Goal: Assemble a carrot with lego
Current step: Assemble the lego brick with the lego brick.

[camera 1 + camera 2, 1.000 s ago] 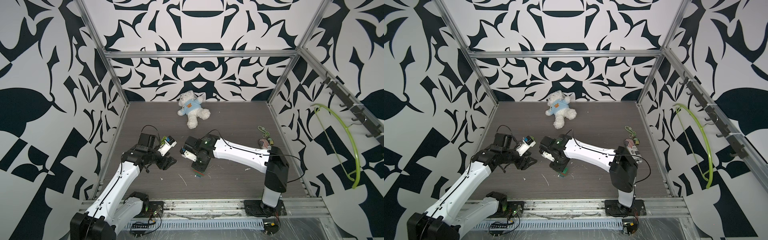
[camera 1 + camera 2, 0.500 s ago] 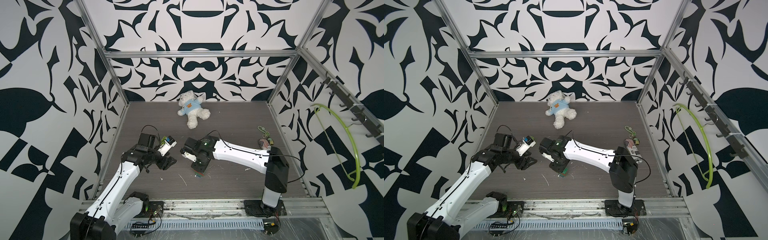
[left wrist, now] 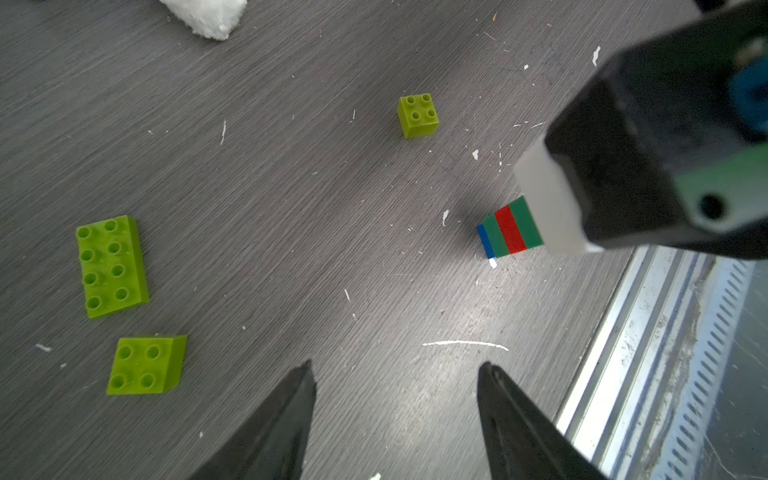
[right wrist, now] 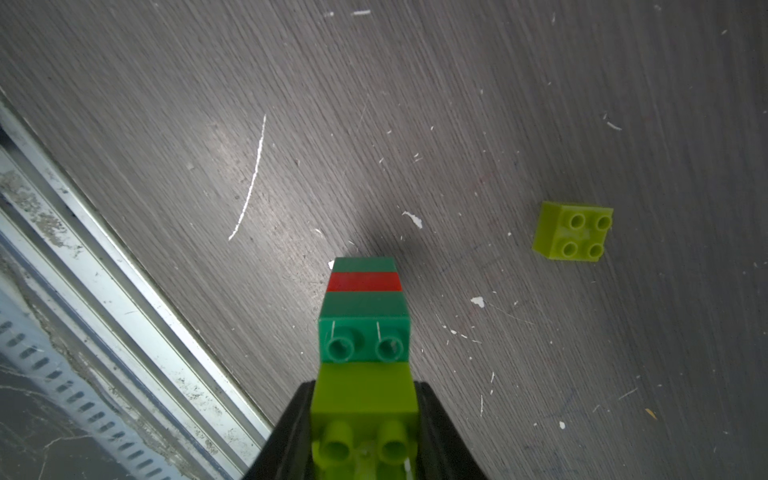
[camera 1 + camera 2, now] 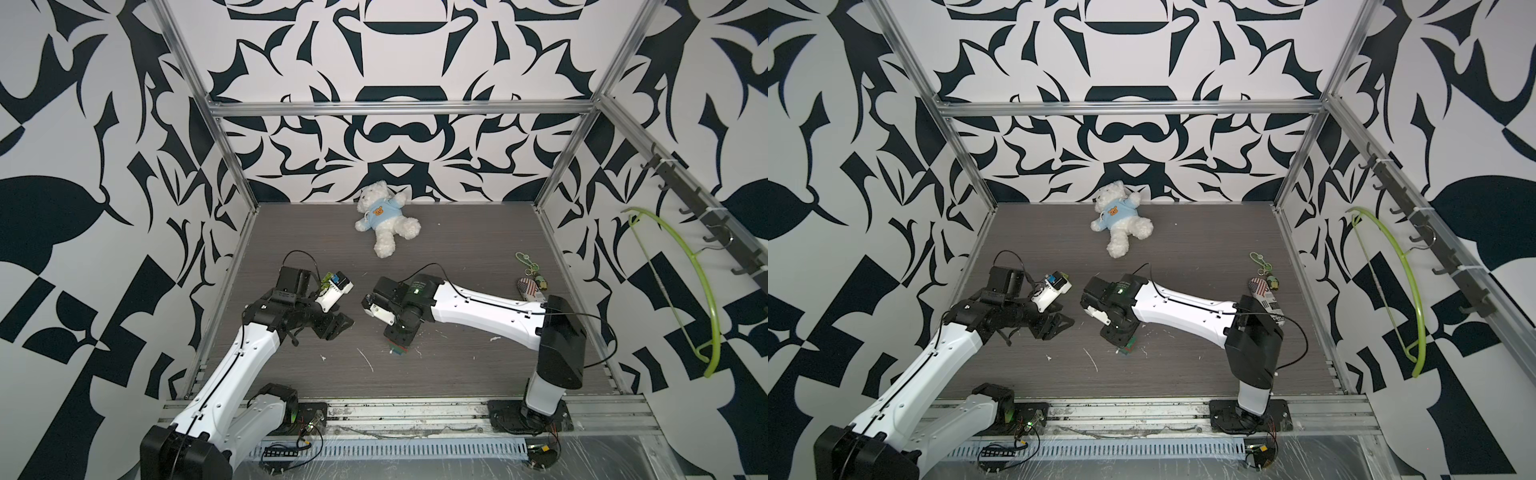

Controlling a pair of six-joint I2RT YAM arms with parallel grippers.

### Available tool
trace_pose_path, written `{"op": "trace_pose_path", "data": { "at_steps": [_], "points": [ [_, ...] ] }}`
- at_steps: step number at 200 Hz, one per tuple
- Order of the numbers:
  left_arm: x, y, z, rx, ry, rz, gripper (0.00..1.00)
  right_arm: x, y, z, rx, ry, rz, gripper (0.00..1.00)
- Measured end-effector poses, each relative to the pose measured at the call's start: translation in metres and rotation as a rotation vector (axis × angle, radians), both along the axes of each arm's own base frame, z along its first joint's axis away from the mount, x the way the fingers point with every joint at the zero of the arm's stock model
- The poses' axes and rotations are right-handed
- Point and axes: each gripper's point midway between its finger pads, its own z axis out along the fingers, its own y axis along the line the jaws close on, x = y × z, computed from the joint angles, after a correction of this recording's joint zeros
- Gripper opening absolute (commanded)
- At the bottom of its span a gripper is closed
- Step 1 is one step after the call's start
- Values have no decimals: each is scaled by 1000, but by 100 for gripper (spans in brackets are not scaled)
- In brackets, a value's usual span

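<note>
Both top views: table (image 5: 478, 374) bare btwn arms, up to front rail (image 5: 415, 409); teddy bear (image 5: 384, 216) far back. Right arm (image 5: 478, 311) stretched low, wrist bent down over carrot (image 5: 398, 348).
Left wrist: left jaws open, empty; lime bricks (image 3: 111, 266) spread apart.
Right wrist: right jaws clamped on carrot's lime top, rail near.

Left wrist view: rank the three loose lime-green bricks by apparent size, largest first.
1. eight-stud lime brick
2. nearer four-stud lime brick
3. lone four-stud lime brick: looks smallest, but it lies farther from the camera and has the same stud count as the second, so the two may really match.
</note>
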Motion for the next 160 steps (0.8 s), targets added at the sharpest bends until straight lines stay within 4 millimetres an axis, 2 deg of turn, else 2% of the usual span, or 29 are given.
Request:
{"op": "trace_pose_path", "data": {
  "at_steps": [30, 42, 70, 94, 109, 129, 142, 160],
  "points": [
    [0, 0, 0, 2, -2, 2, 69, 6, 2, 2, -4, 4, 63, 42],
    [0, 1, 0, 3, -3, 3, 69, 8, 2, -5, -23, 14, 87, 46],
    [1, 1, 0, 4, -4, 4, 69, 9, 0, -25, -79, 52, 131, 54],
    [1, 1, 1, 5, -7, 5, 70, 9, 0, -25, -81, 59, 157, 66],
    [1, 2, 1, 7, -8, 10, 70, 9, 4, -15, -52, 47, 163, 73],
    [3, 2, 1, 6, -8, 22, 72, 10, 9, 9, 26, 26, 156, 75],
    [6, 3, 1, 6, -7, 45, 73, 9, 11, 31, 104, 19, 145, 75],
    [10, 6, 1, 6, -2, 89, 73, 19, 8, 65, 241, -3, 96, 74]
  ]
}}
